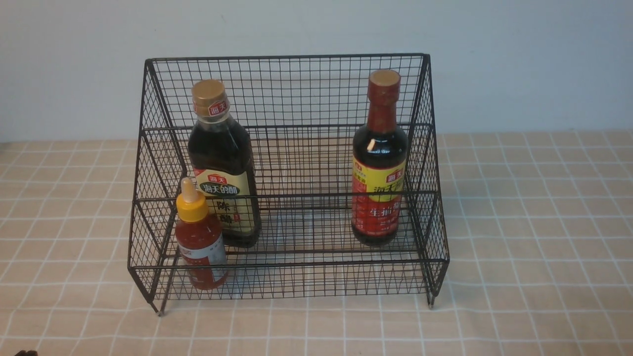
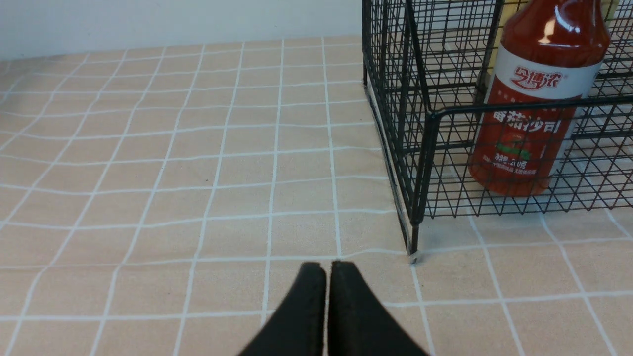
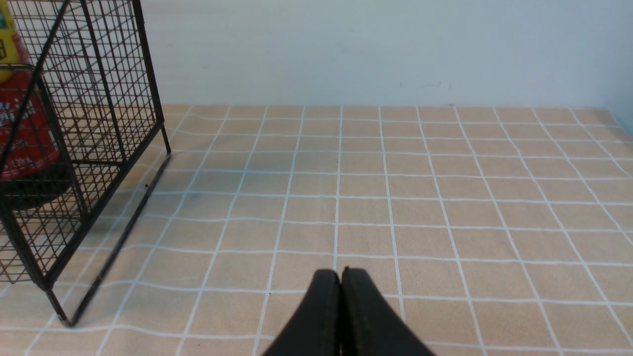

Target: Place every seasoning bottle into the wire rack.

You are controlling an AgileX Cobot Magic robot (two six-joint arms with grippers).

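Observation:
The black wire rack [image 1: 292, 89] stands mid-table and holds three seasoning bottles. A tall dark bottle with a gold cap and cream label [image 1: 222, 163] stands upright in the middle row at the left. The dark bottle with a red neck and red-yellow label [image 1: 378, 163] stands in that row at the right. In front of the gold-capped one, in the front row, is the small red bottle with a yellow nozzle cap [image 1: 199, 237], also seen as the red bottle [image 2: 534, 99] behind the wire rack's corner [image 2: 420, 148]. My left gripper [image 2: 326, 267] is shut and empty over the cloth near the rack's front left foot. My right gripper [image 3: 341, 273] is shut and empty, to the right of the rack [image 3: 74, 123].
A beige checked tablecloth [image 1: 534, 222] covers the table, with a pale wall [image 1: 519, 59] behind. A small dark shape [image 1: 24, 352] shows at the front view's lower left corner.

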